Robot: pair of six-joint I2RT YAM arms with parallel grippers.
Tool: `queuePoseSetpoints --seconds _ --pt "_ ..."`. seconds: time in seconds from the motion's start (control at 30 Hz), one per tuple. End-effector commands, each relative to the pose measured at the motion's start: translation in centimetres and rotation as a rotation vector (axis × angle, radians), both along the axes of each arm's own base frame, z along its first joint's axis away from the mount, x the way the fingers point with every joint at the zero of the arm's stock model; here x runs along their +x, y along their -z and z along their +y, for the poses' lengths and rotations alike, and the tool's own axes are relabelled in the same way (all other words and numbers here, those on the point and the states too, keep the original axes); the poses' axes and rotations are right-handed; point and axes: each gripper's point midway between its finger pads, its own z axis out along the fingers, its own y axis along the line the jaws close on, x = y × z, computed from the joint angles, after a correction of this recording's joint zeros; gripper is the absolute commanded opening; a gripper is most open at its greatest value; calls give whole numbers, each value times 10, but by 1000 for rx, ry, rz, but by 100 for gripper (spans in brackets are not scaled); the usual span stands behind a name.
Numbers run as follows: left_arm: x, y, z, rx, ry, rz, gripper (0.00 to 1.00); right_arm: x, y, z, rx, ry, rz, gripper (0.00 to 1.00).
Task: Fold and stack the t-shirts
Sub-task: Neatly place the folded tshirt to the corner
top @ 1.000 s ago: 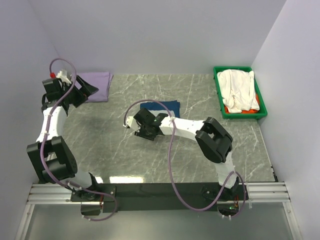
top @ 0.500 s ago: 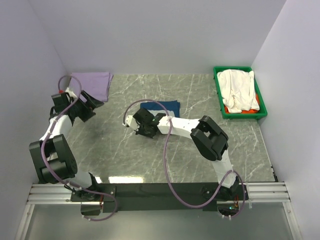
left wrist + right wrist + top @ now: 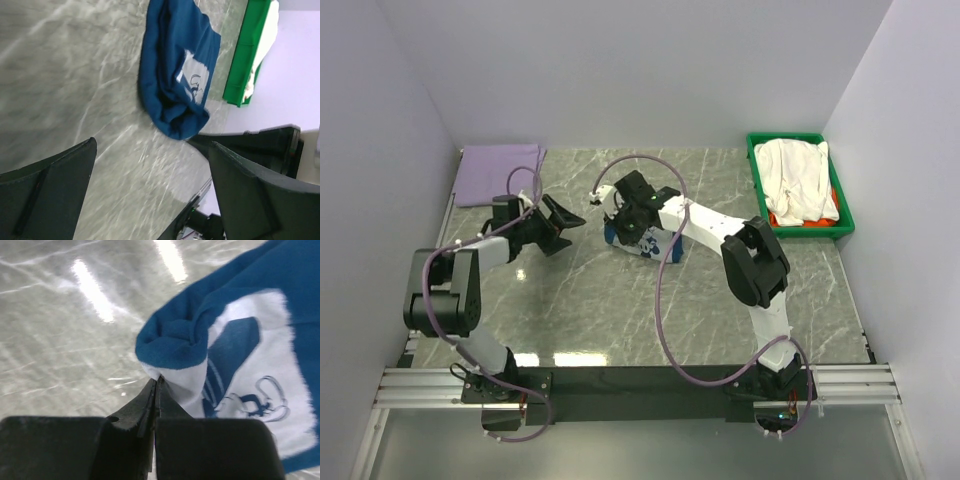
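The navy t-shirt point(image 3: 652, 243) with a white print is bunched at mid-table. My right gripper point(image 3: 628, 228) is shut on its folded edge, and the right wrist view shows the fingertips point(image 3: 157, 382) pinching the navy t-shirt point(image 3: 240, 340) just above the marble. My left gripper point(image 3: 558, 217) stands wide open to the left of it, holding nothing. In the left wrist view the navy t-shirt point(image 3: 175, 75) lies ahead of the left gripper point(image 3: 155, 200). The lavender t-shirt point(image 3: 500, 170) lies folded at the back left. A white t-shirt point(image 3: 798, 180) lies over an orange-red one point(image 3: 782, 218) in the bin.
The green plastic bin point(image 3: 756, 190) stands at the back right against the wall, and it also shows in the left wrist view as the green bin point(image 3: 245, 55). Walls close in the table on the left, back and right. The right arm's cable point(image 3: 665, 300) loops over the table.
My right gripper has shut on the navy t-shirt's edge and lifted it towards the back. My left arm has swung from the lavender t-shirt to mid-table, still open.
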Motion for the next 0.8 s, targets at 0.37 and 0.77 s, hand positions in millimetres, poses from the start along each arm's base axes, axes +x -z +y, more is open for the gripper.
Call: queuePoseSetpoints --seconds 0.37,0.77 --pt "44 24 -81 -124 -42 88 99 -8 -41 28 134 -5 34 0" --pt "78 52 -107 -143 -104 134 77 -9 -43 30 158 24 50 0"
